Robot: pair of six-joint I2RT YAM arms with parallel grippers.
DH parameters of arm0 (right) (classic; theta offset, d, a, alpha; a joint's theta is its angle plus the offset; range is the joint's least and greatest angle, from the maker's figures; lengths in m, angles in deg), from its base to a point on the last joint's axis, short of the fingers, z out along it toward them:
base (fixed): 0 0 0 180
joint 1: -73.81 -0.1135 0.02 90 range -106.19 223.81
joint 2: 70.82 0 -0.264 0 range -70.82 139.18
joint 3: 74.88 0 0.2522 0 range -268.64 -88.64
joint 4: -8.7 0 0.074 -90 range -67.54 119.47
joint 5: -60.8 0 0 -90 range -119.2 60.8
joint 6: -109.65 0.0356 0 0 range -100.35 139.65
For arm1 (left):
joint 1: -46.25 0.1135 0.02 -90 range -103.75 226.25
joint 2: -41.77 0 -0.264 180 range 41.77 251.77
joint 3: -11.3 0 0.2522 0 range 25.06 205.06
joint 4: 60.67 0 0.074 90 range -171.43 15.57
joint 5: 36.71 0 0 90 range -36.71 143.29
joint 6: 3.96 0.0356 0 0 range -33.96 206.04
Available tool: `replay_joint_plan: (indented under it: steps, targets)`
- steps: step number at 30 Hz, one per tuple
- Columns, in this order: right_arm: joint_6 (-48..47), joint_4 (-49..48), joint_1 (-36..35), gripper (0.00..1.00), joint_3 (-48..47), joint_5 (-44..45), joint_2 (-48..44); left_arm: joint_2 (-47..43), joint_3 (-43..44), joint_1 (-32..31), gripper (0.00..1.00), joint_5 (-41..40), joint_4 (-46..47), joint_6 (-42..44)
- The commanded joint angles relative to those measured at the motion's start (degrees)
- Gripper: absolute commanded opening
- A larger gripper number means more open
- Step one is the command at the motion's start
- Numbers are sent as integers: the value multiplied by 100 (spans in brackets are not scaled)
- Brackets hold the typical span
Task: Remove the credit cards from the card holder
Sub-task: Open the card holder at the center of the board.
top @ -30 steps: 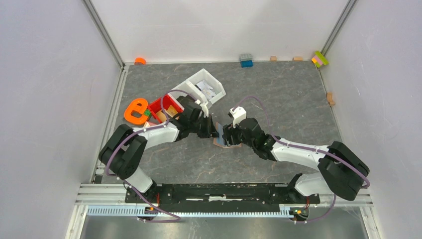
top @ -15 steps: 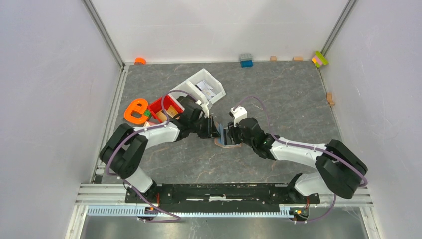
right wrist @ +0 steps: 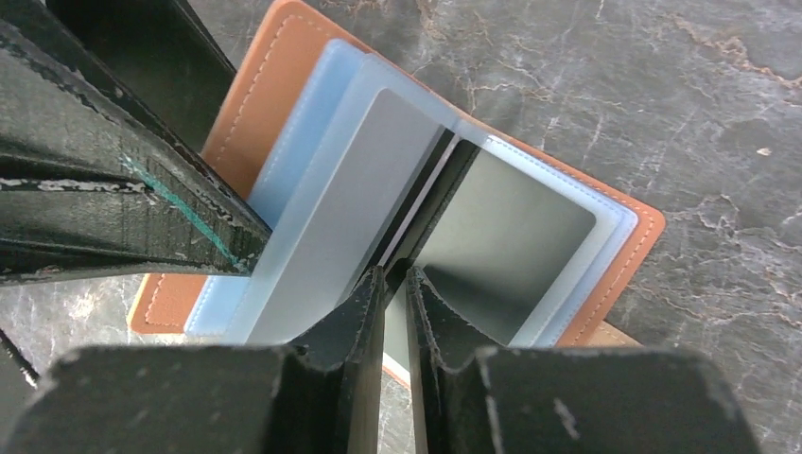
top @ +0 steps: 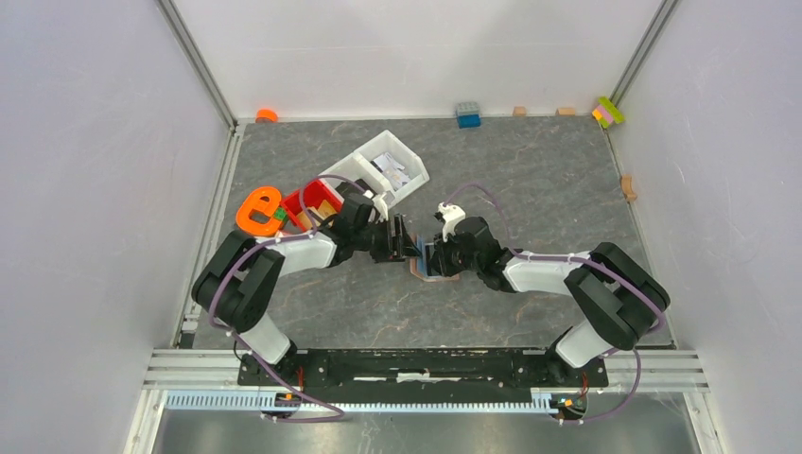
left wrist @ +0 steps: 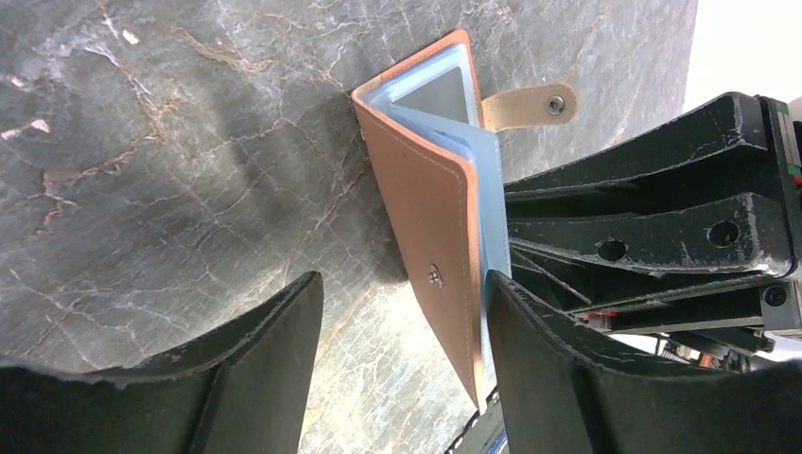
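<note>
The tan-brown card holder (top: 438, 274) lies open on the dark marbled table, one cover (left wrist: 430, 236) standing up and its tab (left wrist: 530, 102) hanging free. Pale blue sleeves (right wrist: 284, 180) fan out inside, holding a pale blue-grey credit card (right wrist: 331, 208). My left gripper (left wrist: 402, 312) is open and straddles the raised cover; its right finger (left wrist: 567, 378) is next to the sleeves. My right gripper (right wrist: 395, 284) reaches into the middle of the holder from the other side. Its jaws are almost together, with only the page beneath showing between them.
Behind the left arm stand a red bin (top: 317, 200), a white bin (top: 378, 170) with white-and-black packets, and an orange e-shaped piece (top: 260, 210). A blue block (top: 467, 114) and small wooden blocks (top: 626, 186) lie along the far and right edges.
My left gripper has opened and let go of the cover. My right gripper has moved down into the holder and closed to a narrow slit.
</note>
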State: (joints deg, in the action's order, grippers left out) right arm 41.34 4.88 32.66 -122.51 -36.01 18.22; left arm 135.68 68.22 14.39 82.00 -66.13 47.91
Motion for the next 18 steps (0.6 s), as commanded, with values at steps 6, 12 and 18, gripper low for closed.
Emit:
replay_joint_plan:
  steps: [6, 12, 18]
  targets:
    - [23, -199, -5, 19, -147, -430, 92, -229, -134, 48, 77, 296, 546, -305]
    - [11, -266, -7, 22, -164, -606, 138, -174, -134, 48, 79, 403, 630, -344]
    - [7, -310, -8, 23, -121, -603, 72, -22, -48, 48, 61, 374, 484, -313]
